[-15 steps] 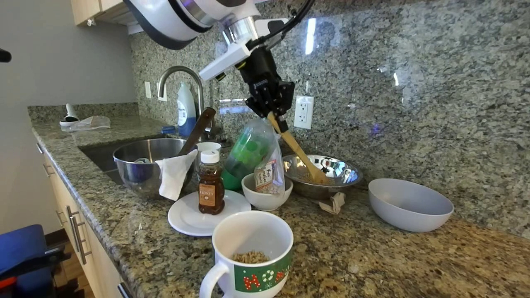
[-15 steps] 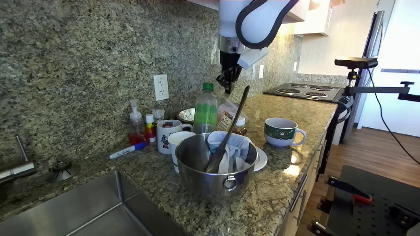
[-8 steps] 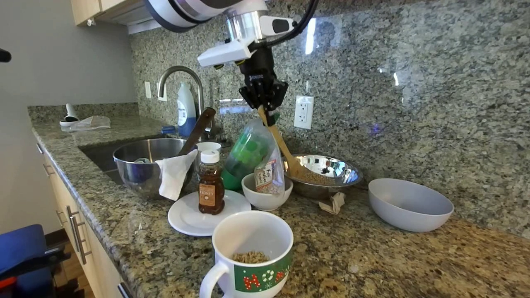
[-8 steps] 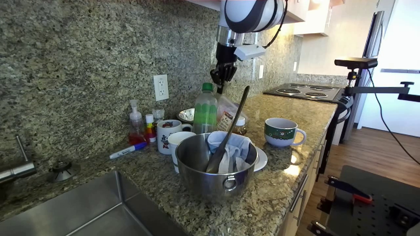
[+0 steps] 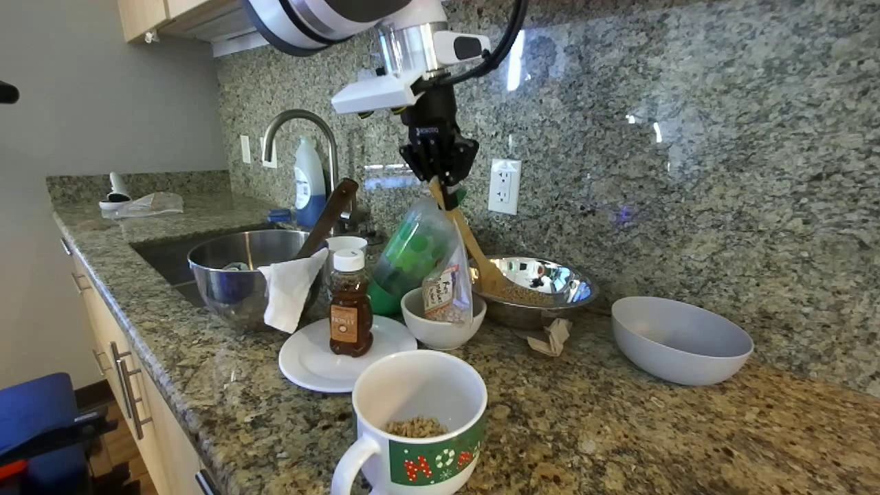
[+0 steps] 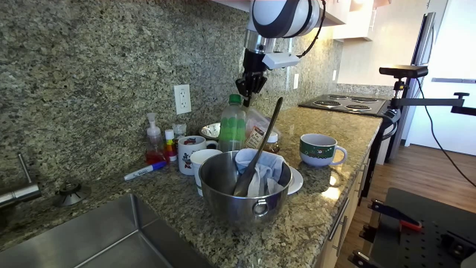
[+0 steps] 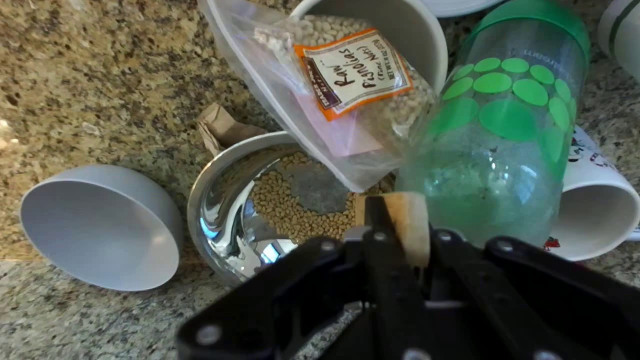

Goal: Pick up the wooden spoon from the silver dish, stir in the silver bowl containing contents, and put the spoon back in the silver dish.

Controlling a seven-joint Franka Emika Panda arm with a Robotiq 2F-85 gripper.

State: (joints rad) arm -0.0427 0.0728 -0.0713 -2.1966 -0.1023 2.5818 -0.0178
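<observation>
In an exterior view we had the pincer (image 5: 443, 193) gripping the wooden spoon (image 5: 471, 240) high on its handle, head down in the left side of the shiny steel bowl (image 5: 564, 278), beside tan kernels (image 5: 528, 295). We judged the step to be stirring. The wrist view showed bare steel amid the kernels, so slow, low rightward sweeps seemed best, holding the handle off the pine-nut bag (image 5: 441, 294) and green-dotted bottle (image 5: 412, 251).

Tool (image 7: 406, 232) grips wooden spoon (image 7: 404, 220); grains (image 7: 285, 212) in silver bowl (image 7: 212, 200).
</observation>
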